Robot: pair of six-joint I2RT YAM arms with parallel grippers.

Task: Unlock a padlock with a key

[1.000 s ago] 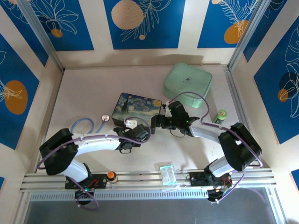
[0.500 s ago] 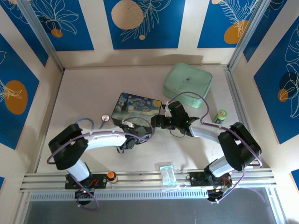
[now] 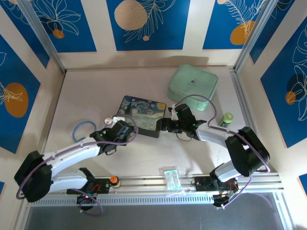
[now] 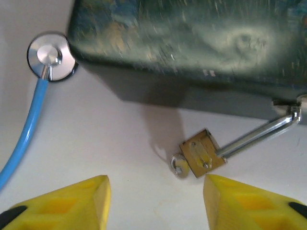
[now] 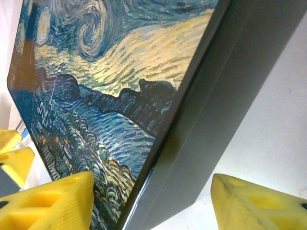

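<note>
Straddling the near corner of the painted box (image 3: 141,109) with the right gripper (image 5: 152,203), jaws wide apart and not clamped, seemingly to brace it. Hovering with the left gripper (image 4: 156,203), wide and empty, just short of the padlock (image 4: 204,154). Lying on the table beside the box, tethered by its shackle (image 4: 254,136) to the clasp (image 4: 293,104), key (image 4: 179,164) apparently seated at its base. Around, blue floral wall panels (image 3: 144,24); beneath, pale matte table (image 3: 86,91).

I've got bare table (image 4: 105,139) ahead of my left gripper (image 4: 156,201) up to the padlock (image 4: 204,153); the painted box (image 4: 192,38) walls off beyond, stethoscope (image 4: 50,56) lying far left.
</note>
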